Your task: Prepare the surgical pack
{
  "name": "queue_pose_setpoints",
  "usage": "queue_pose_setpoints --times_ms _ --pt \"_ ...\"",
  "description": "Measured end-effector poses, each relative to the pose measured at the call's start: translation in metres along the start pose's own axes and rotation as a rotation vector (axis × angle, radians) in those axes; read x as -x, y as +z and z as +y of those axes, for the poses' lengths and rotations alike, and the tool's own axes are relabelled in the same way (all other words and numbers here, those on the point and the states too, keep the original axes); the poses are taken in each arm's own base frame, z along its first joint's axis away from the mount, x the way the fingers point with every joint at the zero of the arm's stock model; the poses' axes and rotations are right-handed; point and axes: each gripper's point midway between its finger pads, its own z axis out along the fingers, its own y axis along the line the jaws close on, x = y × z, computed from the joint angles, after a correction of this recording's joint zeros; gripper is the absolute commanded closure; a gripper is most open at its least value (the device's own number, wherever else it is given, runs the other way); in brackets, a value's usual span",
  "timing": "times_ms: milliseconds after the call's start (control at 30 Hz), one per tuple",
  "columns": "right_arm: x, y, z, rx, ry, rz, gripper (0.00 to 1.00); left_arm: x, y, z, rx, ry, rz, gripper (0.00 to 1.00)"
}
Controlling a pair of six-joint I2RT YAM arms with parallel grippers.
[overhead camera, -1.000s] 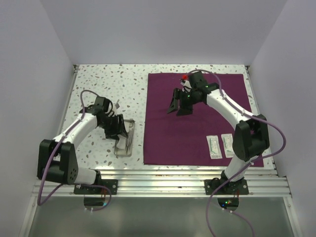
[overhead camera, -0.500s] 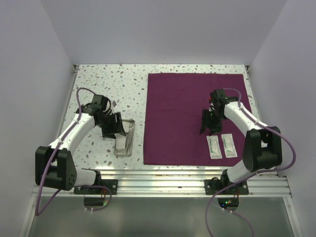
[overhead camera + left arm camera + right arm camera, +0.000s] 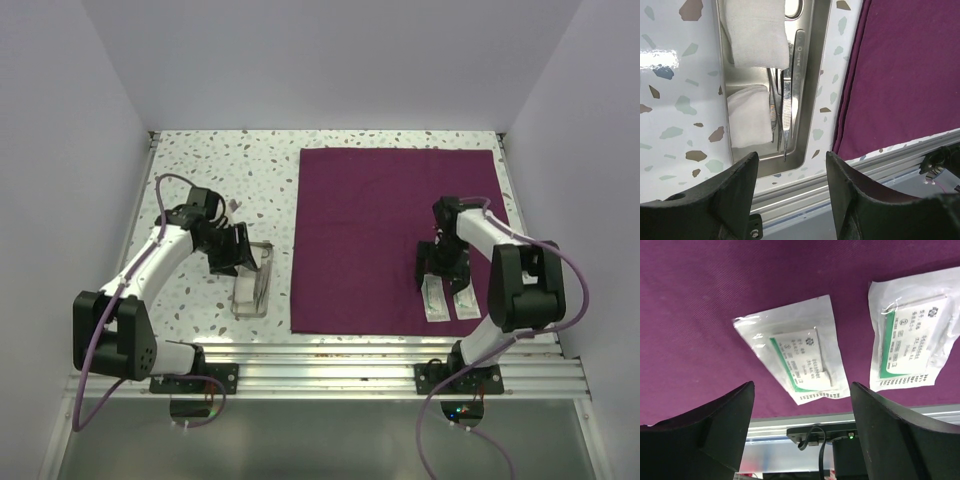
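Left jaws wide over tray [image 3: 811,112]: gauze [image 3: 755,32], tweezers [image 3: 788,107]

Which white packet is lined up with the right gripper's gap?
The more tilted packet, seen between the right gripper's fingers; the other packet lies off to the side.

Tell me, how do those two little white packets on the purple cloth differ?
The left packet lies skewed on the cloth; the right packet lies straighter. The left packet sits right under the open right pincer; the right packet lies off to its side. Both are sealed, green-labelled and flat.
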Motion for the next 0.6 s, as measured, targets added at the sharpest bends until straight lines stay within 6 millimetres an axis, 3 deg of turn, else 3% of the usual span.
queue_pose_setpoints --times_ms 600 --pt "0.011 0.018 0.000 -0.037 -0.013 0.067 0.18 0.010 -0.007 -0.010 -0.031 0.013 -0.024 0.39"
